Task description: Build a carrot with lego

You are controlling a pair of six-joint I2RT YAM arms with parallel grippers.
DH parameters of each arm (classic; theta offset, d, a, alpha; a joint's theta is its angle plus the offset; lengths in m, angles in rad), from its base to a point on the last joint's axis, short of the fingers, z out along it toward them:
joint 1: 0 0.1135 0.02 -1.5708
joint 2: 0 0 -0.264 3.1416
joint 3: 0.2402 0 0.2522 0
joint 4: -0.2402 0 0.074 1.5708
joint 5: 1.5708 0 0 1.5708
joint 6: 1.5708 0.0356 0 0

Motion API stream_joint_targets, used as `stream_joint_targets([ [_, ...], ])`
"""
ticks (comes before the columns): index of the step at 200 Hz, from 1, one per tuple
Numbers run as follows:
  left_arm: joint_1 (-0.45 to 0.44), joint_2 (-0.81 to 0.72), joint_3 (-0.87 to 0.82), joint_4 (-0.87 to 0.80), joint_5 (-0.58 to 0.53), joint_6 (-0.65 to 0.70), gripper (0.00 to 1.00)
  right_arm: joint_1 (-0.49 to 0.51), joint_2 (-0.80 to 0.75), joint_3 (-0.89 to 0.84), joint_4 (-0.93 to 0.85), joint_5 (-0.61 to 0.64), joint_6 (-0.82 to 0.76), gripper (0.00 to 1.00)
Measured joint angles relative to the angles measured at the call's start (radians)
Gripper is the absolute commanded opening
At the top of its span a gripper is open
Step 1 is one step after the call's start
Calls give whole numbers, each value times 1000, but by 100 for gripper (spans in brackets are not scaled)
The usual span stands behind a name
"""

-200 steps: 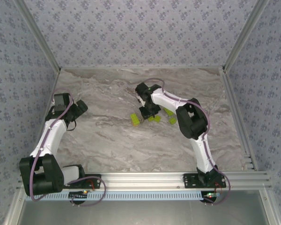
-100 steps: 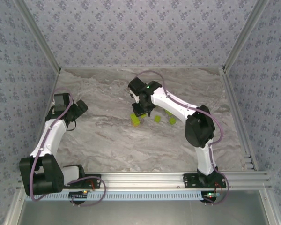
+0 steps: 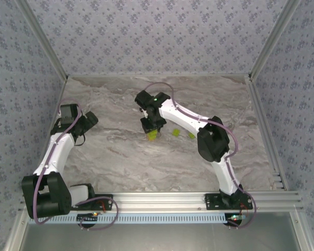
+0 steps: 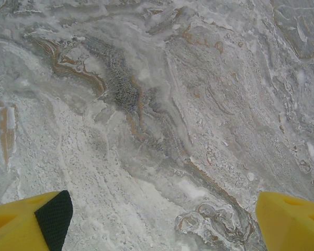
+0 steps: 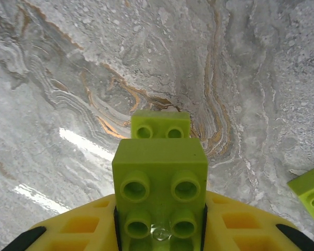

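My right gripper point(image 5: 159, 212) is shut on a lime-green lego brick point(image 5: 160, 183), its four studs facing the wrist camera. Just beyond it lies a second lime-green brick point(image 5: 160, 124); whether the two touch I cannot tell. From above, the right gripper point(image 3: 150, 126) hovers over a lime-green brick point(image 3: 153, 135) at mid-table. Two more green bricks point(image 3: 175, 132) point(image 3: 191, 135) lie to its right. My left gripper point(image 4: 162, 232) is open over bare marble, at the table's left side point(image 3: 87, 122). The orange brick and any finished carrot are out of view.
Another lime-green brick point(image 5: 310, 191) lies at the right edge of the right wrist view. The marble tabletop point(image 3: 120, 157) is bounded by patterned walls and a metal rail point(image 3: 162, 198) along the near edge.
The right arm has swung left, carrying its gripper from among the right-hand bricks to above the leftmost green brick. The left arm has not moved.
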Motion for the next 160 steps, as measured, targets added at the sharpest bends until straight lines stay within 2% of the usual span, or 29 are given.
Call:
stream_joint_targets([
  [160, 0, 0, 0, 0, 0, 0, 92, 9, 34, 6, -2, -4, 3, 38],
])
